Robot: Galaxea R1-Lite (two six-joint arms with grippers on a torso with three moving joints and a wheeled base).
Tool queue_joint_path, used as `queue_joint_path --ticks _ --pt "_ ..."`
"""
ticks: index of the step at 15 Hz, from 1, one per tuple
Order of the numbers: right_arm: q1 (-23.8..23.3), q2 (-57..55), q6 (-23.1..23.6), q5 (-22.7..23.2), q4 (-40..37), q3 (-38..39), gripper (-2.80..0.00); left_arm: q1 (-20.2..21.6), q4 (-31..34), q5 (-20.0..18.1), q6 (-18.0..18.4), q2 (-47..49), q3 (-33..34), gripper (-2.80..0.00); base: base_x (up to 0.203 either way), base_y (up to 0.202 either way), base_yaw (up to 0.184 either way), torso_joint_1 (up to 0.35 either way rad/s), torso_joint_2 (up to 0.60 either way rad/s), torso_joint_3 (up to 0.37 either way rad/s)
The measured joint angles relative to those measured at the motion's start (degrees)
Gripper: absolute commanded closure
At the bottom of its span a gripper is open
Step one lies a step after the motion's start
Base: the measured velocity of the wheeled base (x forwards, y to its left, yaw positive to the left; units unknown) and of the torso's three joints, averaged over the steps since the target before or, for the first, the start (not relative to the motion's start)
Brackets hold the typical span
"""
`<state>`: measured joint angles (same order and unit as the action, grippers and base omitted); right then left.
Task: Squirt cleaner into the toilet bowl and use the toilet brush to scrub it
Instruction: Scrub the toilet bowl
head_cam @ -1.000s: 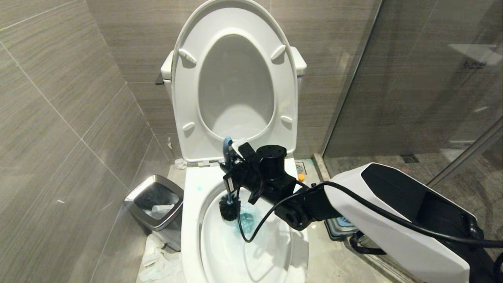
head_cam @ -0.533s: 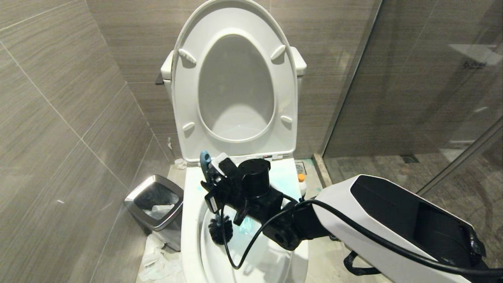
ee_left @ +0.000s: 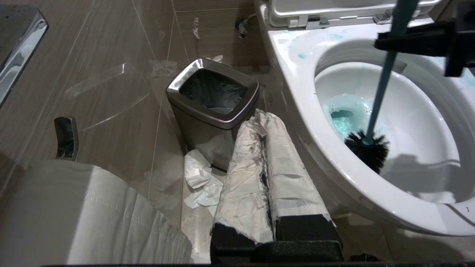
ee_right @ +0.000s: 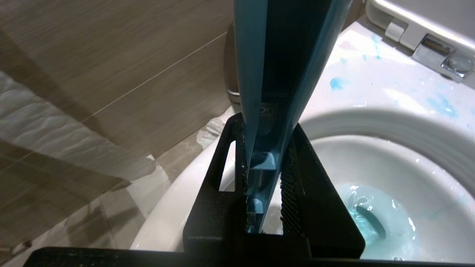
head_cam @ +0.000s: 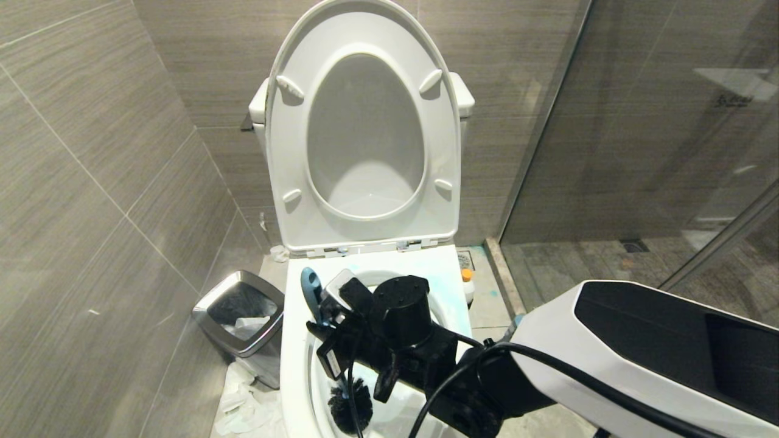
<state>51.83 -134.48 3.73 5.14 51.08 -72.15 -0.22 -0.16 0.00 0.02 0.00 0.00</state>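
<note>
Compared with the earlier head frames, the right gripper (head_cam: 325,316) has been drawn from the rear middle of the bowl toward the lower left of the frame, and the round black bristle head of the blue-grey toilet brush (head_cam: 351,410) has been carried with it, from beside the blue pool to the near left wall of the glossy white ceramic toilet bowl (head_cam: 292,365). The white seat hinge, formerly hidden by the gripper, is now uncovered. The scene itself is not shifted.

The slim brush handle (ee_right: 259,111) is clamped between the black ribbed fingers (ee_right: 289,193) of the right gripper. In the left wrist view the brush head (ee_left: 367,150) is seen low on the sloping inner wall, well below the rim (ee_left: 297,74), with blue-tinted water (ee_left: 341,116) beside it. The left gripper (ee_left: 265,178), its fingers wrapped in white paper, is held together and is parked beside the toilet.

Blue smears are seen on the white rim. An orange-capped white cleaner bottle (head_cam: 467,286) stands on the floor right of the toilet. A square silver-rimmed waste bin (head_cam: 240,322) sits at lower left on the tiled floor, with crumpled white paper (head_cam: 243,404) in front of it. Grey-brown wall tiles and a glass shower partition (head_cam: 657,134) enclose the space.
</note>
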Motion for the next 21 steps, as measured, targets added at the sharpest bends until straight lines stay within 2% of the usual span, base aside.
queue_joint_path --ticks 4,9,16,21 --pt "0.2 4.7 0.0 0.4 6.4 11.5 0.0 0.0 0.0 0.0 0.0 0.0 0.0 0.0 0.0 0.0 0.0 0.0 0.0 0.0" --pt "-1.1 10.8 0.0 0.4 10.4 22.5 0.0 -0.1 0.0 0.0 0.0 0.0 0.0 0.0 0.0 0.0 0.0 0.0 0.0 0.0" --pt "-6.5 19.3 0.2 0.4 10.2 29.5 0.0 -0.1 0.0 0.0 0.0 0.0 0.0 0.0 0.0 0.0 0.0 0.0 0.0 0.0" --pt "-11.4 21.9 0.7 0.4 9.8 30.3 0.0 0.0 0.0 0.0 0.0 0.0 0.0 0.0 0.0 0.0 0.0 0.0 0.0 0.0"
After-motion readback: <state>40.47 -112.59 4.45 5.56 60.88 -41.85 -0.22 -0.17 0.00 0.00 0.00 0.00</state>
